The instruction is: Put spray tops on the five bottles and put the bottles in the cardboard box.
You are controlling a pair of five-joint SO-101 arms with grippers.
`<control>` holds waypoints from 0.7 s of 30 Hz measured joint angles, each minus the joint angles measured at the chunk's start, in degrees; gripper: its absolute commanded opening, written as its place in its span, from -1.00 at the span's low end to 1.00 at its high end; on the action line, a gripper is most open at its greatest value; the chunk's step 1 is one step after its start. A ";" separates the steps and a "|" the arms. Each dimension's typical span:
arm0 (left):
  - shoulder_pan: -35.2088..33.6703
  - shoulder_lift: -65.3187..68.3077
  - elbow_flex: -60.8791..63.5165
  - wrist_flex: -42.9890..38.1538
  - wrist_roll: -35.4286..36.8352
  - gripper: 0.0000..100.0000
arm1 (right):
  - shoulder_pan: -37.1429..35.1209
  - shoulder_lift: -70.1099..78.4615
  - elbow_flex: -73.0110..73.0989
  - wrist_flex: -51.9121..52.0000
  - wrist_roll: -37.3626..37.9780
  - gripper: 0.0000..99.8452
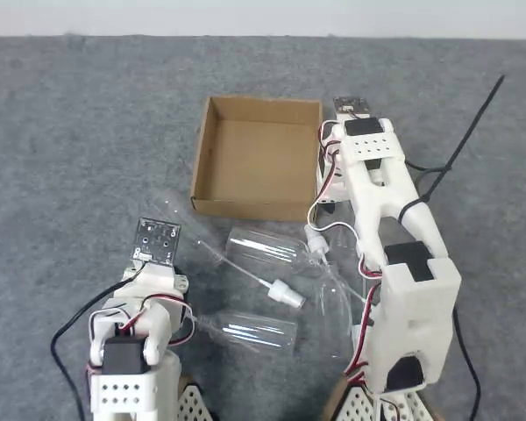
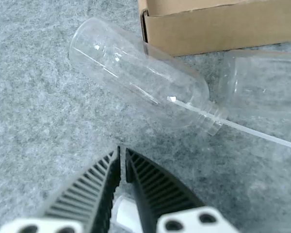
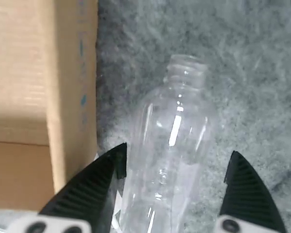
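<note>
Grey carpet [image 3: 262,73], bottle [image 3: 179,121] within spread right pincer [image 3: 177,150], beside cardboard box [image 3: 34,73]

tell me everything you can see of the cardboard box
The cardboard box is brown corrugated card, shallow, roughly square, open on top, nothing inside. It sits flat and upright on the grey table. A clear bottle lies on its side by its near left corner; whether they touch, I cannot tell. The right gripper hangs beside its right wall.
</note>
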State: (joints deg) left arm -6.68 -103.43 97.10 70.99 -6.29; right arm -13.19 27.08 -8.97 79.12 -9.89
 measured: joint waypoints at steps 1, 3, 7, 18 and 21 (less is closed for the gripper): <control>0.00 0.00 0.00 0.00 0.00 -0.98 | 0.00 0.00 0.00 -0.26 0.00 -0.46; 0.00 0.00 0.00 0.00 0.00 -0.98 | 0.00 0.00 0.00 -0.70 0.00 -0.53; 0.00 0.00 0.00 0.00 0.00 -0.98 | 0.00 0.00 0.00 -0.88 0.00 -0.59; 0.00 0.00 0.00 0.00 0.00 -0.98 | 0.09 3.08 -0.62 -0.97 0.00 -0.62; 0.00 0.00 0.00 0.00 0.00 -0.98 | 0.09 3.08 -0.62 -0.97 0.00 -0.78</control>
State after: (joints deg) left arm -6.68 -103.43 97.10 70.99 -6.29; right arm -13.10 30.15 -9.58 78.15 -9.89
